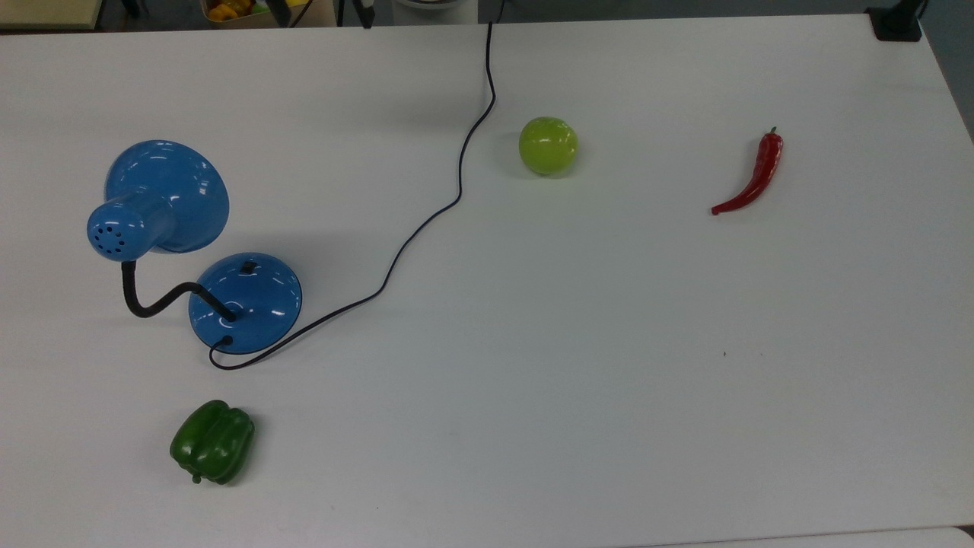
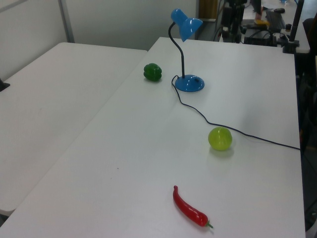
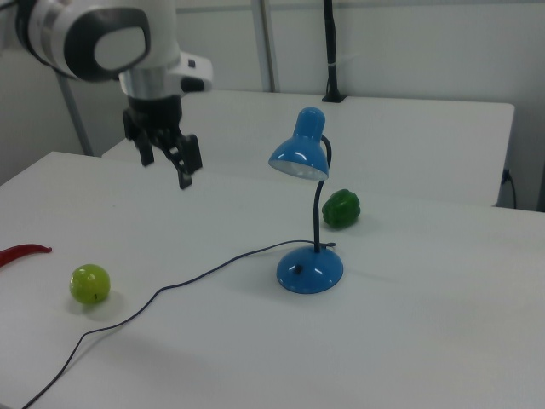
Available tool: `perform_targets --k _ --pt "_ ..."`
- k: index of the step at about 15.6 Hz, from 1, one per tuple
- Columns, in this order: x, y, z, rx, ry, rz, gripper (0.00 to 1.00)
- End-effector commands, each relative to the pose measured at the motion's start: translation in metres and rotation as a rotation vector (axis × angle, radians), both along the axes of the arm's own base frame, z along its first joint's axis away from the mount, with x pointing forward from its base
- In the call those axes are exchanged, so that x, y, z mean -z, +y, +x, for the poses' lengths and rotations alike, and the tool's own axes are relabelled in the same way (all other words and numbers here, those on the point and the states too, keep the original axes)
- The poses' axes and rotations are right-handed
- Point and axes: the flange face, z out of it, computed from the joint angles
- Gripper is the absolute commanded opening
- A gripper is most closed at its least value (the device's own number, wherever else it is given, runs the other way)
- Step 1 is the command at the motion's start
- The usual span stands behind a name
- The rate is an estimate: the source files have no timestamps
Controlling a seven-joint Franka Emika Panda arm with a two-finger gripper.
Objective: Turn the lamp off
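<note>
1. The lamp [image 1: 245, 303] stands on the white tabletop [image 1: 609, 342], toward the top view's left, its round blue base flat on the surface.
2. A small black switch [image 1: 248, 267] sits on the dome of the base, on the side facing the top view's top edge.
3. A black gooseneck [image 1: 156, 301] rises from the base and bends over to the flared blue shade [image 1: 163, 196], which in the right view faces down and toward the right view's left.
4. The lamp's black cord [image 1: 426, 221] leaves the base and snakes across the tabletop to the top view's top edge.
5. In the right view, the claw [image 3: 167, 166] hangs in the air above the tabletop, to the left of the lamp and well apart from it, at about the height of the shade.
6. Its two fingers point down, parted by a clear gap, with nothing between them.
7. A green bell pepper [image 1: 212, 442] lies near the lamp's base, toward the top view's bottom edge.
8. A yellow-green apple [image 1: 548, 144] rests just beside the cord, on the top view's right of it, not touching it.
9. A red chili pepper [image 1: 752, 177] lies well apart from the lamp, toward the top view's right.
10. In the left view, the lamp [image 2: 189, 82] stands at the far end of the tabletop, with the bell pepper to the left view's left of it.
</note>
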Motion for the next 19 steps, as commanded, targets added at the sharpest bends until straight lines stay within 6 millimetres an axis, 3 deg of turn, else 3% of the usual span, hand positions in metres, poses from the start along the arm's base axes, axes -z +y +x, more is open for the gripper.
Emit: perform_targets --k 1,7,10,13,19 --pt "-0.026 0.03 0.004 0.17 0.008 0.022 1.0" --pt "-0.029 0.089 -0.006 0.072 0.002 -0.114 1.0" --pt "-0.025 0.098 -0.01 -0.136 -0.007 -0.132 1.0" --pt "-0.018 0.092 -0.009 -0.302 -0.014 -0.157 1.0" --pt "-0.017 0.093 -0.006 -0.312 -0.023 -0.159 1.0"
